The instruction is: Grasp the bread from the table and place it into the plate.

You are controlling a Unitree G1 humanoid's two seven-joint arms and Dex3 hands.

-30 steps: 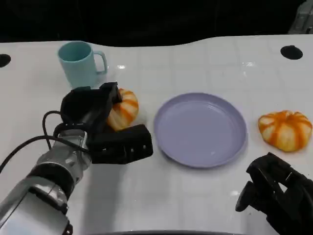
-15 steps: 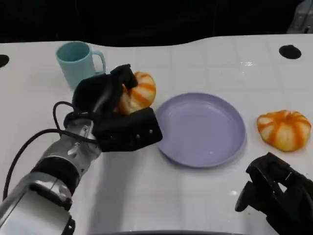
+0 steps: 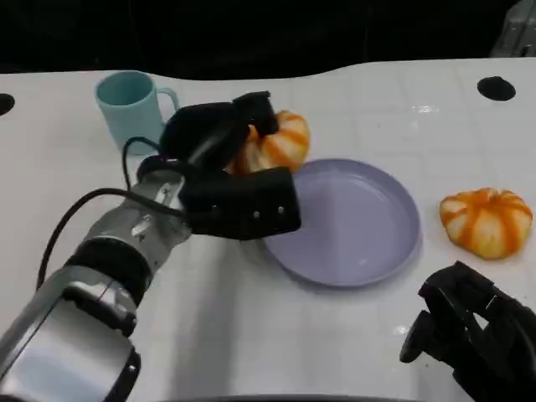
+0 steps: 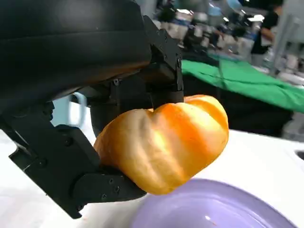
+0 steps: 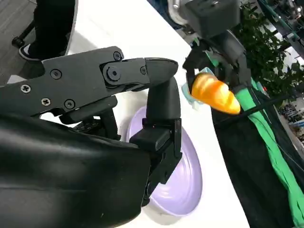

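Head view: the left robot hand (image 3: 230, 180) holds an orange-striped bread (image 3: 276, 142) clear of the white desk (image 3: 251, 335), at the far-left rim of the lilac plate (image 3: 352, 222). The grasp looks complete and the lift made; what remains, by this evidence, is to carry the bread over the plate's middle, lower it and let go. In the left wrist view the bread (image 4: 164, 142) sits clamped between black fingers (image 4: 95, 183) below and the hand's shell above, with the plate's edge (image 4: 213, 209) just beneath it, not touching. The silver forearm reaches diagonally from the lower left, the hand turned so its fingers point toward the plate. A second bread (image 3: 487, 221) lies on the desk to the right of the plate, apart from it, and a teal mug (image 3: 130, 107) stands behind the left arm. The right robot hand (image 3: 469, 339) hovers over the desk's near right corner, holding nothing; whether its fingers are spread or curled cannot be told. The right wrist view shows the lifted bread (image 5: 213, 92) beyond the plate (image 5: 183, 183).
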